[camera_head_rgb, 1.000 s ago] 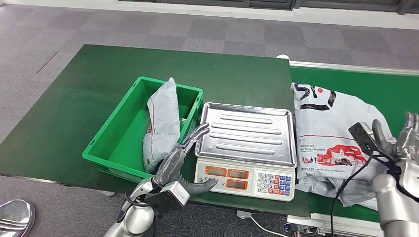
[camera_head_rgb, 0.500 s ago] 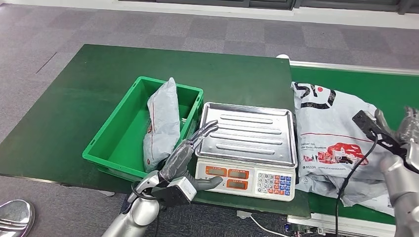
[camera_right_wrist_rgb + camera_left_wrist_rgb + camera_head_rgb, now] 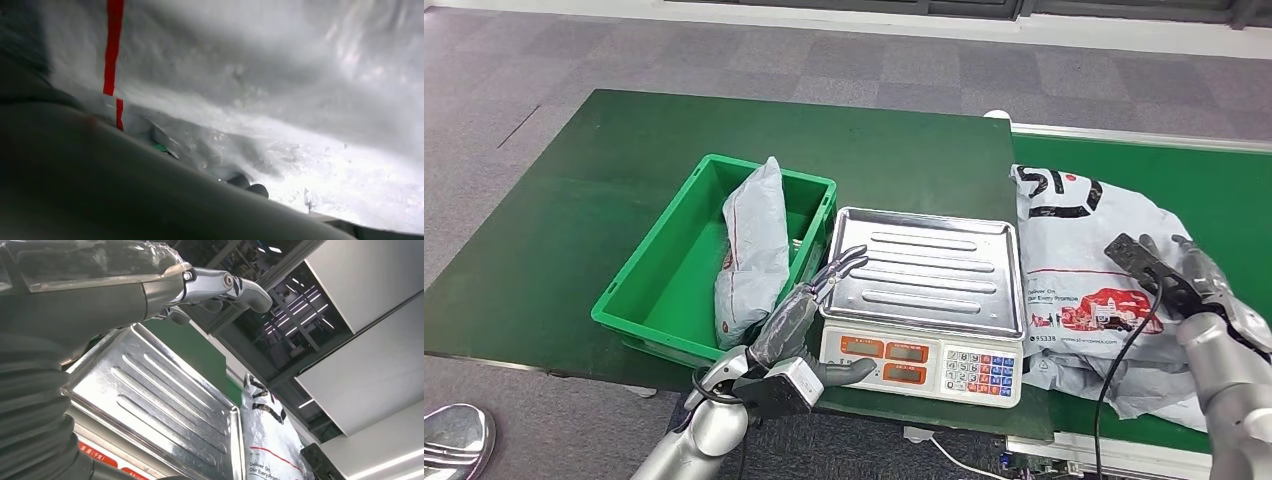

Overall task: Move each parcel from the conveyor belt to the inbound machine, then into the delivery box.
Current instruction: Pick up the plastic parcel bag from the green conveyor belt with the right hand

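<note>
A large white-and-grey parcel (image 3: 1074, 260) with black and red print lies on the green conveyor belt (image 3: 1224, 185), right of the scale (image 3: 924, 362). My right hand (image 3: 1204, 285) is tipped down over the parcel's right part with its fingers stretched out. The right wrist view has the parcel's plastic (image 3: 280, 100) very close; whether the hand touches it is unclear. My left hand (image 3: 809, 305) hovers at the front-left corner of the scale's steel tray (image 3: 924, 270), fingers spread, holding nothing. The left wrist view looks across the bare tray (image 3: 165, 405) to the parcel (image 3: 265, 440). A grey parcel (image 3: 754, 250) lies lengthwise in the green box (image 3: 639, 285).
The scale's keypad and displays face me at the table's front edge. The green table (image 3: 624, 150) stretches behind and left of the box. A black cable (image 3: 1124, 370) hangs from my right wrist over the parcel's lower edge. Grey carpet lies beyond.
My right hand has tipped forward and down from an upright pose and shifted left over the large parcel. My left hand shifted slightly toward the tray corner, then held still.
</note>
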Robot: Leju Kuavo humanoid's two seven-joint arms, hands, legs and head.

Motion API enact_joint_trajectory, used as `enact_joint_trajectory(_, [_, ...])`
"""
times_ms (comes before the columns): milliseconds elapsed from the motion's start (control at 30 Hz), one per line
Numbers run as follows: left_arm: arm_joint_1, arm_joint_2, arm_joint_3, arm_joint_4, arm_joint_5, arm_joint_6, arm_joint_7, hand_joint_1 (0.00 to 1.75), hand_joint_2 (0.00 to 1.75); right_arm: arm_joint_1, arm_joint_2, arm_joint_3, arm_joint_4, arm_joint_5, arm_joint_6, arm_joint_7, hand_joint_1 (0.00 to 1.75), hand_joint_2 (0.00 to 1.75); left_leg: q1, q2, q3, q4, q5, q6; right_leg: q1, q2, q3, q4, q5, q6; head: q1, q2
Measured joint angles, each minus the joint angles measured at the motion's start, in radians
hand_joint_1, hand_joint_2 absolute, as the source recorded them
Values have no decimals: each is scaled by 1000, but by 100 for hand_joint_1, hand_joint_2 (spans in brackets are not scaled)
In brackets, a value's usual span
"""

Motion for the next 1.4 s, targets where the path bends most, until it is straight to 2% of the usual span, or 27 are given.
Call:
enact_joint_trajectory(233, [0,0,-2,2,-7,-1,8,0,175,-10,3,5,20,-44,105,38,0,0,0,0,0,0,0,0,0,0,0,0,0,0,0,0])
enact_joint_trajectory(400, [1,0,-2,9,-13,1,12,0,175,6,21,5,37,-65,97,64,2,0,0,0,0,0,0,0,0,0,0,0,0,0,0,0])
enact_joint_trajectory(533, [1,0,-2,14,-14,4,12,0,175,14,39,5,42,-70,81,78,175,175,0,0,0,0,0,0,1,0,0,0,0,0,0,0])
enact_joint_trajectory(900, [6,0,-2,20,-14,8,13,0,175,22,41,25,46,-60,70,113,175,175,0,1,2,0,0,0,0,1,1,0,0,0,0,0])
enact_joint_trajectory(1233, [11,0,-5,24,-16,8,20,0,175,38,26,34,46,-57,20,130,175,175,0,0,2,0,0,0,1,0,2,0,0,0,0,0])
enact_joint_trajectory(1400, [14,0,-5,23,-16,8,27,0,175,44,21,52,43,-27,-61,179,175,175,0,0,3,0,0,0,0,0,3,-1,0,0,0,0])
